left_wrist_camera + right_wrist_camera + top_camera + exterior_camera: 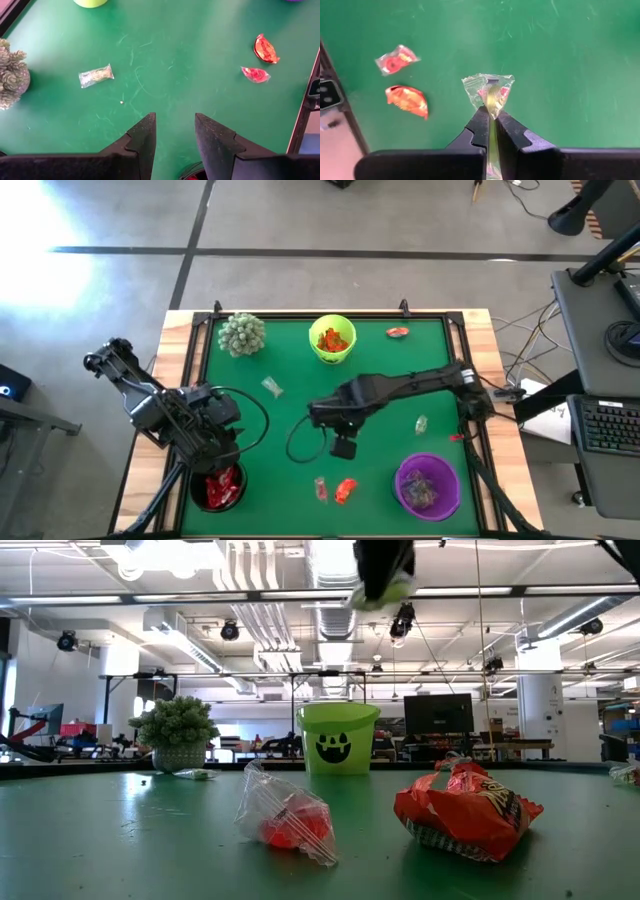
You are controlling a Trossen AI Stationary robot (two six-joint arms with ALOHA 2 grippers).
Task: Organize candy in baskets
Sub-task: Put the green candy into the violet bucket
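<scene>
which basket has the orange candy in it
The lime green basket, at the table's far edge beside the spiky plant. The black basket holds red wrappers, and the purple basket holds pale clear ones.

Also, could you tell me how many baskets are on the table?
3: the lime green basket at the far edge, the black basket at the near left, partly under the left arm, and the purple basket at the near right.

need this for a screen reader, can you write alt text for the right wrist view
The right pincer, shut on a pale clear-wrapped candy, holds it above the green table. Off to one side on the table lie a red candy and an orange candy.
</scene>
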